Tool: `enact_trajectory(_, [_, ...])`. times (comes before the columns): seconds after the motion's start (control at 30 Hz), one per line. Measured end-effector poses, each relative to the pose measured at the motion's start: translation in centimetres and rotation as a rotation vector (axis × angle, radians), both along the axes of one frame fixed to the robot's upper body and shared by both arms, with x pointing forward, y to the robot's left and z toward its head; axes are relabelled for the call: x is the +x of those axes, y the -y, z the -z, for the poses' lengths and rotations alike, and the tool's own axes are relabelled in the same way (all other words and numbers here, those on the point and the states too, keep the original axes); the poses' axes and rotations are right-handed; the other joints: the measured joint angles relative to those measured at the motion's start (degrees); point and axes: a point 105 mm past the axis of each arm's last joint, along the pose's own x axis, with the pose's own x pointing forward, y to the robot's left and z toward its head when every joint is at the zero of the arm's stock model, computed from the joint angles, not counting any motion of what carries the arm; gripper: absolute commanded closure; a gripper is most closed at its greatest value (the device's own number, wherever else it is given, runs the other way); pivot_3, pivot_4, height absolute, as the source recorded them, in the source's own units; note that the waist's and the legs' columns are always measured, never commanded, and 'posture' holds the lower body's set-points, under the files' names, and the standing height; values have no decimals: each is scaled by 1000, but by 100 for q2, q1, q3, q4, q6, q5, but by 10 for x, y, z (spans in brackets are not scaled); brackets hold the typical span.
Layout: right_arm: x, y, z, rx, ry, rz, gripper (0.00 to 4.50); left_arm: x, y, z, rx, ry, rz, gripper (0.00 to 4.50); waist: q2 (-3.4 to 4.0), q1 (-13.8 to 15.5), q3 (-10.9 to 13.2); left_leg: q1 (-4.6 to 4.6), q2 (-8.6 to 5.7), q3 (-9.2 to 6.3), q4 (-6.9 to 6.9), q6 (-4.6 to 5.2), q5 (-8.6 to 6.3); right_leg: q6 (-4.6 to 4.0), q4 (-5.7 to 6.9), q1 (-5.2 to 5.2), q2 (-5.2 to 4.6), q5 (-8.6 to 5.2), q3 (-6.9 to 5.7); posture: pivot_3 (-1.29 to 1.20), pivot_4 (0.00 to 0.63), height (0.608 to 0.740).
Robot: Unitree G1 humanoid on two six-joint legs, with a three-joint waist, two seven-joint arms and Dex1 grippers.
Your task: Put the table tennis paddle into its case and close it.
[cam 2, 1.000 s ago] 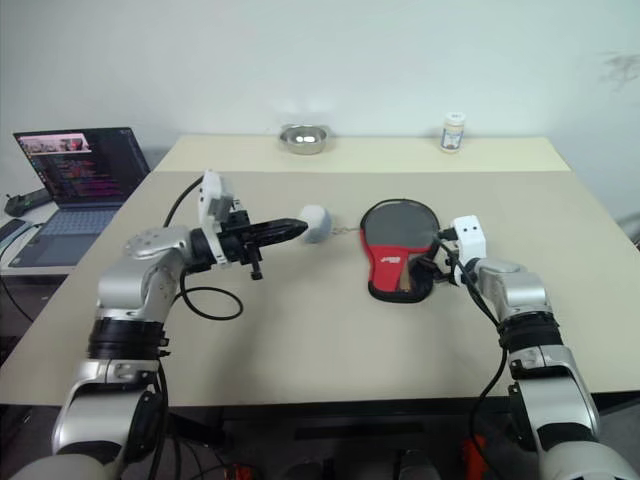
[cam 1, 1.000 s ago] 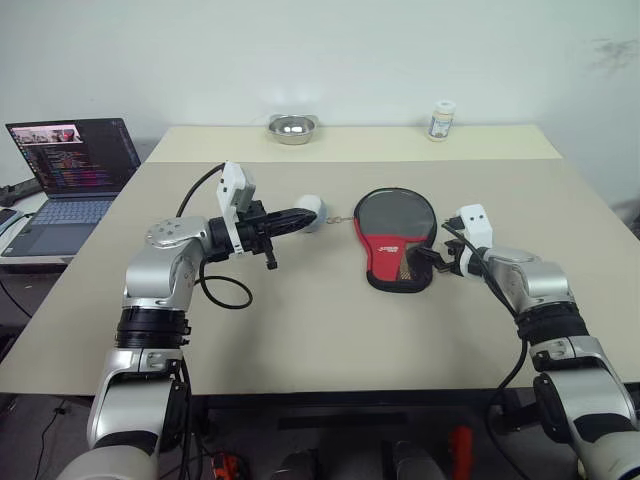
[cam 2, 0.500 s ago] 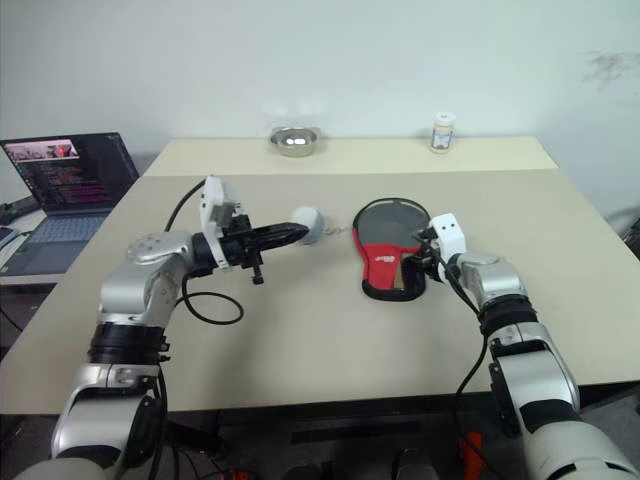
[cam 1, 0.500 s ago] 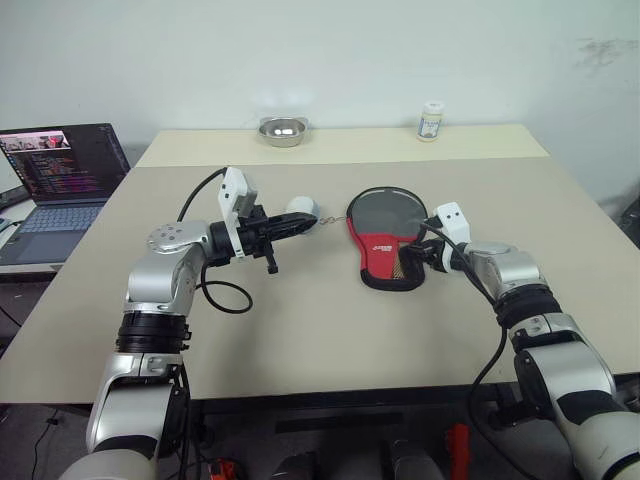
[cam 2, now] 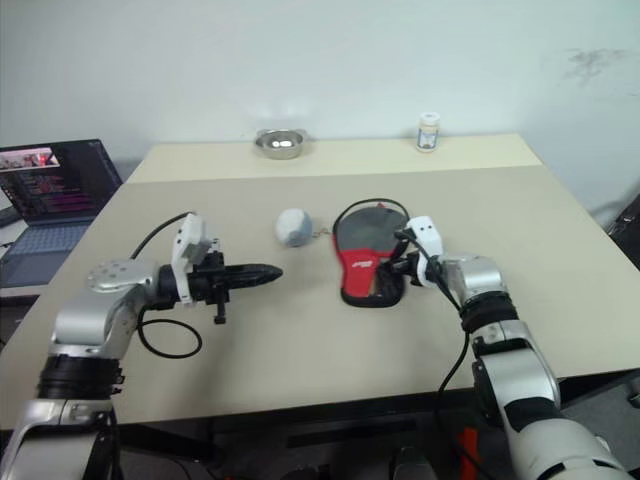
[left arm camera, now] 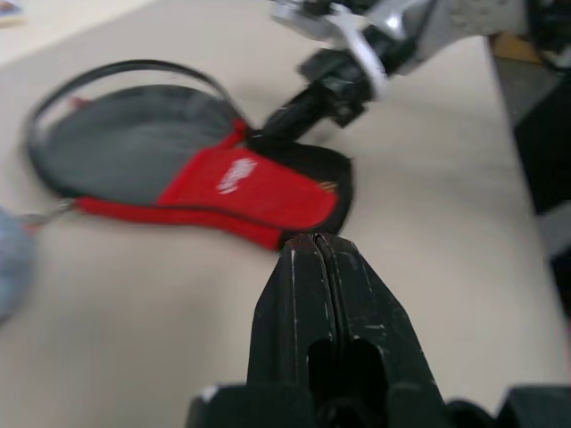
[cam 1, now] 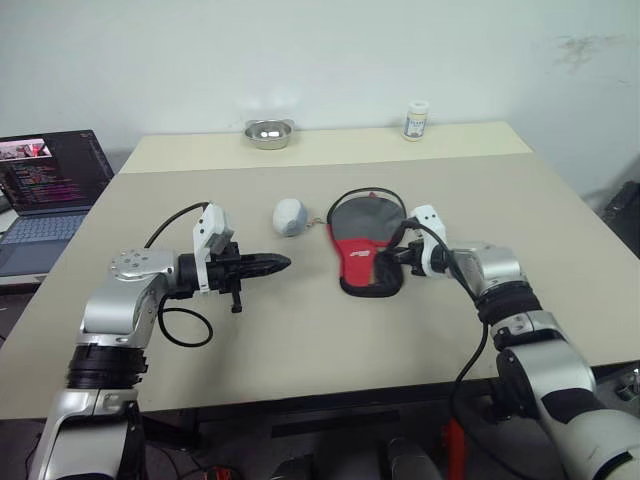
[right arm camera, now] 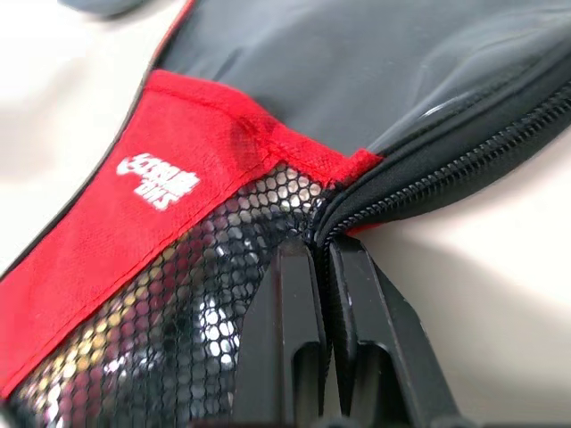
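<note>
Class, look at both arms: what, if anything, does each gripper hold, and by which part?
The right gripper is shut on the case at its zip edge, beside the mesh pocket. The left gripper is shut and holds nothing.

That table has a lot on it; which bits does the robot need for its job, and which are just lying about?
For the job:
case
right gripper, fingers shut at the case's edge

Lying about:
grey ball
metal bowl
small jar
laptop
</note>
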Motion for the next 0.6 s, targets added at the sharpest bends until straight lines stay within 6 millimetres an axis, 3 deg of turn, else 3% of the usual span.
enact_trajectory(0.1, [-15, -22, 1, 27, -8, -69, 4483, -9, 1, 3, 14, -22, 30, 4500, 1, 10, 1, 0, 10, 0, 0, -1, -3, -2, 0, -2, 2, 1, -8, 0, 150, 740])
enact_trajectory(0.2, [-30, -31, 0, 42, -12, -112, 4483, -18, 6, 8, 24, -45, 62, 4500, 2, 57, 1, -1, 10, 1, 3, -1, -3, -4, -3, 1, 4, 1, -10, 0, 150, 740])
enact_trajectory(0.4, [-65, -30, 12, 52, -66, -118, 4483, -34, 17, 16, 33, -93, 116, 4500, 2, 103, 1, -3, 15, 3, 1, 0, -5, -5, -7, 2, 4, 1, -13, 0, 150, 740])
enact_trajectory(0.6, [-100, -17, 16, 96, -148, -24, 4483, -44, 23, 19, 45, -118, 155, 4500, 2, 168, 1, -2, 26, 5, 0, -2, -8, -10, -8, 3, 9, 2, -16, 0, 150, 740])
